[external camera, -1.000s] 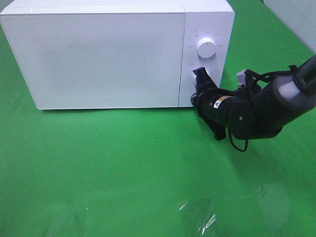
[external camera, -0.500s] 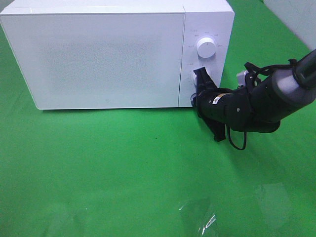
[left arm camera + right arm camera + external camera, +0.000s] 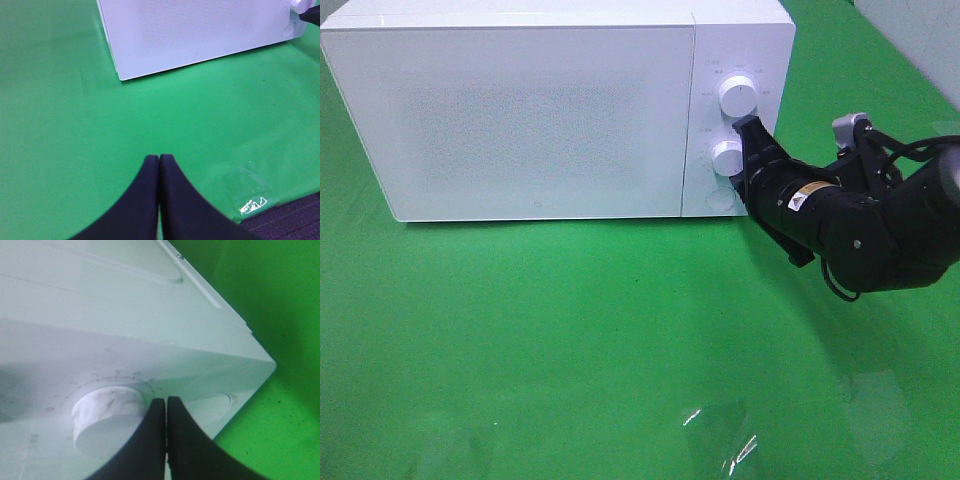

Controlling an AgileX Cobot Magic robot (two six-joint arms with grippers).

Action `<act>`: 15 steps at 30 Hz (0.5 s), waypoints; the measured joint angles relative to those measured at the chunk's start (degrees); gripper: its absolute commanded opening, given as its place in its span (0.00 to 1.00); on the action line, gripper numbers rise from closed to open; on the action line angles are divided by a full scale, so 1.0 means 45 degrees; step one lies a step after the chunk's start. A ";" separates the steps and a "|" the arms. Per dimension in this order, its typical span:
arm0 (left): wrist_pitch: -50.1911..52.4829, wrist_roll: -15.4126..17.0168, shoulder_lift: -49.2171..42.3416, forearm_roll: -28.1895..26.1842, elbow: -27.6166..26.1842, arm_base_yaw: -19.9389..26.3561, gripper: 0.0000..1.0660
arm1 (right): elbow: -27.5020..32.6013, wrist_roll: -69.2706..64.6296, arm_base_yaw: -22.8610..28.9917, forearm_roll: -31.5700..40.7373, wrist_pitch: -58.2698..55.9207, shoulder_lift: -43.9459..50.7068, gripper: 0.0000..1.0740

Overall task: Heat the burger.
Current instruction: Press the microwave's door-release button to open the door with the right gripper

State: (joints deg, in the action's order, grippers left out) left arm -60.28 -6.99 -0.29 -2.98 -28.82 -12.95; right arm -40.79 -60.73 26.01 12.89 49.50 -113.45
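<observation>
The burger is out of view in every frame. A white microwave [image 3: 520, 110] stands at the back of the green cloth with its door closed. Its control panel carries an upper knob [image 3: 737, 95], a lower knob [image 3: 727, 157] and a round button [image 3: 720, 198]. My right gripper [image 3: 744, 160] is shut and empty, its tips against the panel right beside the lower knob [image 3: 107, 412], with the button [image 3: 212, 407] on their other side. My left gripper [image 3: 159, 159] is shut and empty, hovering over bare cloth well in front of the microwave [image 3: 190, 30].
A shiny clear patch [image 3: 720, 440] lies on the cloth near the front edge. In the left wrist view the cloth ends at dark carpet [image 3: 295, 220]. A pale object [image 3: 920, 30] stands at the back right corner.
My right gripper has lifted from the round button at the bottom of the panel to the lower knob, uncovering the knob's face. It stayed shut.
</observation>
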 measured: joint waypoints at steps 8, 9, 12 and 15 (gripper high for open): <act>0.0000 0.0000 0.0000 0.0000 0.0000 0.0000 0.00 | 0.1070 -0.0051 0.0000 -0.0891 0.0064 0.0535 0.00; 0.0000 0.0000 0.0000 0.0000 0.0000 0.0000 0.00 | 0.1108 -0.0216 0.0013 -0.1184 0.0064 0.0535 0.00; 0.0000 0.0000 0.0000 0.0000 0.0000 0.0000 0.00 | 0.1108 -0.0407 0.0013 -0.1324 0.0076 0.0535 0.00; 0.0000 0.0000 0.0000 0.0000 0.0000 0.0000 0.00 | 0.1108 -0.0547 0.0013 -0.1311 0.0153 0.0522 0.00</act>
State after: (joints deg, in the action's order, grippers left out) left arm -60.28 -6.99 -0.29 -2.98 -28.82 -12.95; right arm -35.81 -63.20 26.07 6.99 50.19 -111.10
